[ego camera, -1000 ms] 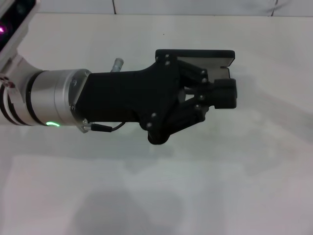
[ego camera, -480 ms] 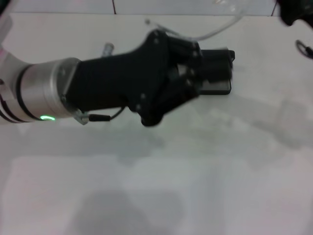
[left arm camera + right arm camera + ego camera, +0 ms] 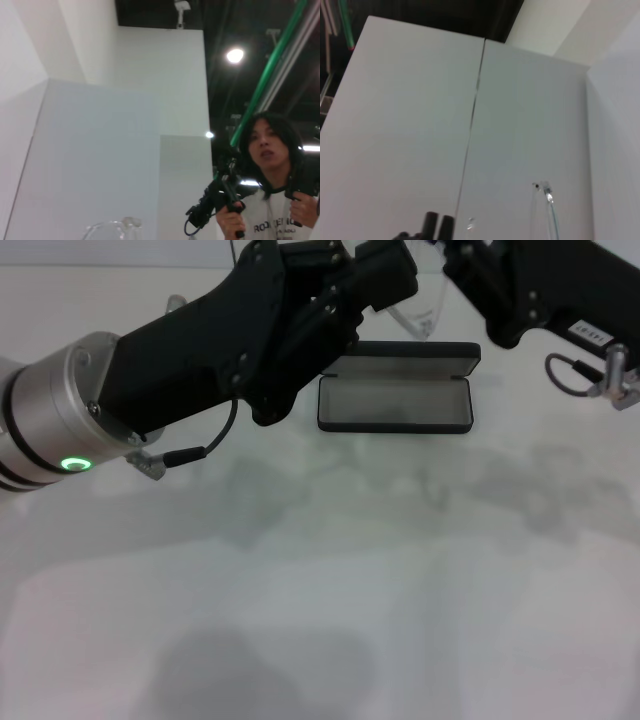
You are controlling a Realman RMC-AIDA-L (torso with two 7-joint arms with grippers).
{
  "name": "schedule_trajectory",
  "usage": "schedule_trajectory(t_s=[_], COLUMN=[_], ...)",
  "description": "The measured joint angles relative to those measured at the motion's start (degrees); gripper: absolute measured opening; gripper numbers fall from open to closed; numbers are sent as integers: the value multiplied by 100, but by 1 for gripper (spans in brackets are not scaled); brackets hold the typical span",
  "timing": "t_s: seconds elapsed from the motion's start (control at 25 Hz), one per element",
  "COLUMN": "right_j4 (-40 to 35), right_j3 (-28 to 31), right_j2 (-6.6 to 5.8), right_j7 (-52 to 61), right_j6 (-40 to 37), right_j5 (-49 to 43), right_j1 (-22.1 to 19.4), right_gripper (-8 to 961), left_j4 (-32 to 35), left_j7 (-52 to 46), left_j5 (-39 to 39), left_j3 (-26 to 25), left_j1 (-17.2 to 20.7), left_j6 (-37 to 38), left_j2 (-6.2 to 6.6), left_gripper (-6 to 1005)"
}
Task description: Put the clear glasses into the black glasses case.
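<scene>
The black glasses case (image 3: 395, 400) lies open on the table (image 3: 330, 590). Above its far edge, the clear glasses (image 3: 420, 315) hang between the left gripper (image 3: 385, 275) and right gripper (image 3: 470, 265) — each gripper's grip cannot be made out.

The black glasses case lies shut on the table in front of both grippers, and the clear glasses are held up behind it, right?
Not quite: the black glasses case lies open, its grey lining showing in the head view. The rest stands: the clear glasses are up behind it, between the left gripper and right gripper.
</scene>
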Motion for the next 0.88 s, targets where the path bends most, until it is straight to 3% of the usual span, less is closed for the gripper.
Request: schedule_trajectory(t_s=[0.2, 0.64, 0.88], right_j4=[-82, -95, -199], right_j3=[-295, -291, -790], right_j2=[0, 1, 0], right_j7=[-2, -3, -3], right_j6=[142, 307, 559], right_j5=[-12, 251, 245], right_j1=[46, -43, 47], right_gripper=[65, 64, 64], left_j4=[-116, -122, -121], left_j7=[1, -132, -126], left_j5=[-18, 121, 124], left_j3=[-6, 63, 194], left_j1=[-25, 3, -24], left_j6=[-34, -11, 1], left_j2=[2, 20, -1], left_gripper=[60, 61, 61])
